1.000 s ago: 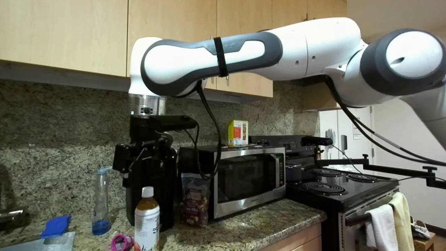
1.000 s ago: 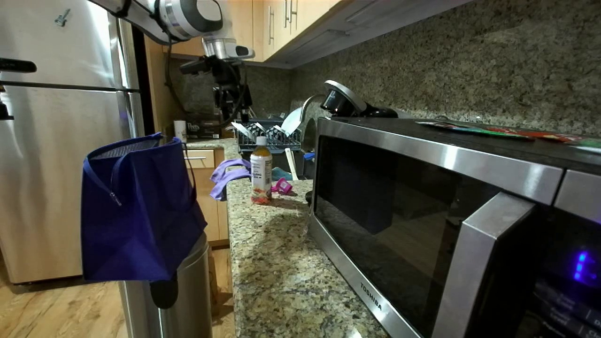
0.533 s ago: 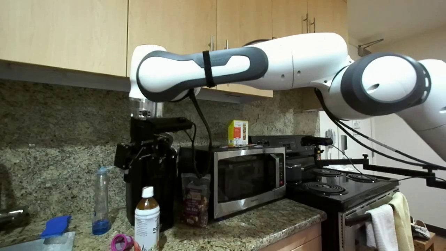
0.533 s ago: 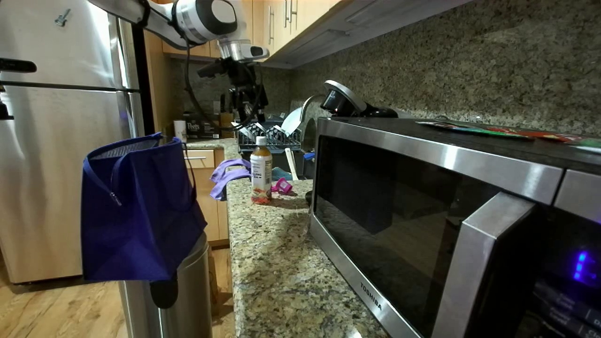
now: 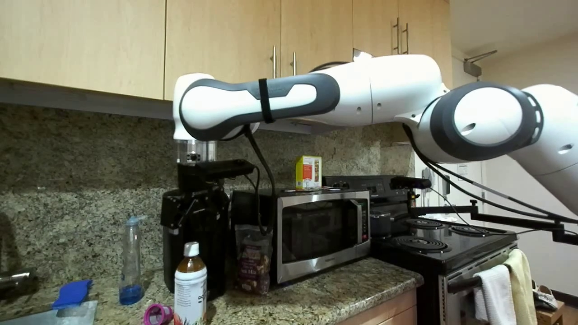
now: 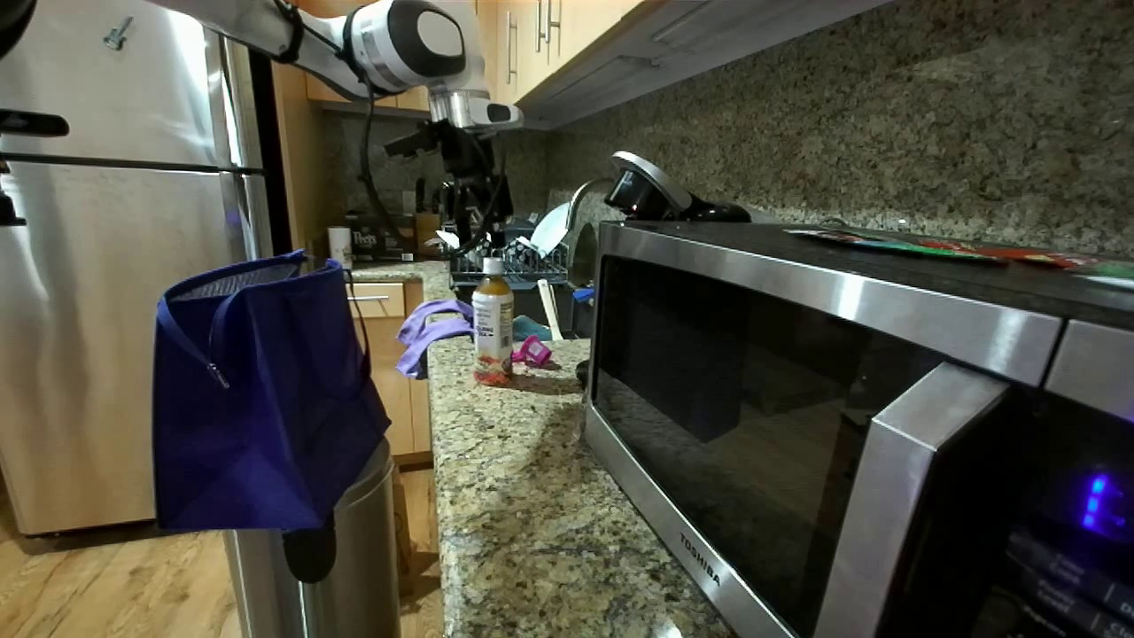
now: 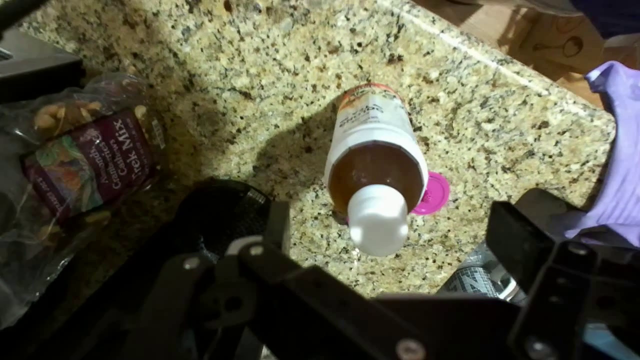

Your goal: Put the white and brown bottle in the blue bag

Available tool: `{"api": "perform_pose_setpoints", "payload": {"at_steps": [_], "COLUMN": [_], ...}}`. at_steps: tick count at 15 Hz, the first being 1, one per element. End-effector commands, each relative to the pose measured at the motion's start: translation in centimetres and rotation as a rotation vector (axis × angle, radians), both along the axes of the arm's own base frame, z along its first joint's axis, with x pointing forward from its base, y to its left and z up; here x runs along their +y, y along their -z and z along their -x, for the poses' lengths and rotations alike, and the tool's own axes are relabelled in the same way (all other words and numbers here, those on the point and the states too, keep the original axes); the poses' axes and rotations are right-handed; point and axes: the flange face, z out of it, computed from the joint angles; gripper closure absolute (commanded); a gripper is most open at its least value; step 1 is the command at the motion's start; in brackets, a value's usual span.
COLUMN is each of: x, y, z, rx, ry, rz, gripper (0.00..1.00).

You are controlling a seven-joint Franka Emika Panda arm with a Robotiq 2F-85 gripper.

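Note:
The white and brown bottle [image 5: 190,289] stands upright on the granite counter, with its white cap on and brown liquid below the neck; it also shows in an exterior view [image 6: 493,332] and in the wrist view [image 7: 372,125]. My gripper [image 7: 392,232] is open, with its fingers spread on either side of the cap in the wrist view, and holds nothing. In an exterior view the gripper [image 6: 477,226] hangs just above and behind the cap. The blue bag [image 6: 257,416] stands open-topped on a steel bin beside the counter.
A microwave [image 5: 325,230], a trail mix bag [image 5: 254,262] and a black coffee maker [image 5: 194,266] stand near the bottle. A pink cup [image 5: 157,313] lies beside it. A slim clear bottle [image 5: 131,266], a purple cloth [image 6: 434,332] and a dish rack [image 6: 523,257] are farther along.
The arm has come down and across toward the bottle, so the gripper is now lower and closer over its cap. The bottle and the bag have not moved.

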Motion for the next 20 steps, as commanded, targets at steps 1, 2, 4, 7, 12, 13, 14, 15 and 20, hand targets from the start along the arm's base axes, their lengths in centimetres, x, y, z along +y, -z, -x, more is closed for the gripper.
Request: {"api": "perform_pose_setpoints", "payload": {"at_steps": [1, 2, 4, 7, 12, 13, 14, 15, 20], "x": [-0.5, -0.4, -0.5, -0.9, -1.0, -0.9, -0.8, -0.7, -0.5], "y": [0.8, 1.2, 1.9, 2.5, 2.6, 2.7, 2.8, 2.9, 3.0], "z": [-0.5, -0.6, -0.7, -0.9, -1.2, -1.2, -1.2, -1.2, -1.1], "rx": [0.039, 0.050, 0.069, 0.083, 0.077, 0.082, 0.091, 0.097, 0.115], "ry": [-0.034, -0.044, -0.052, -0.044, -0.115, -0.134, -0.151, -0.164, -0.198], "rz": [-0.072, -0.089, -0.111, -0.106, -0.108, -0.111, -0.112, -0.108, -0.104], "gripper": [0.00, 0.00, 0.00, 0.00, 0.00, 0.07, 0.26, 0.33, 0.67]}}
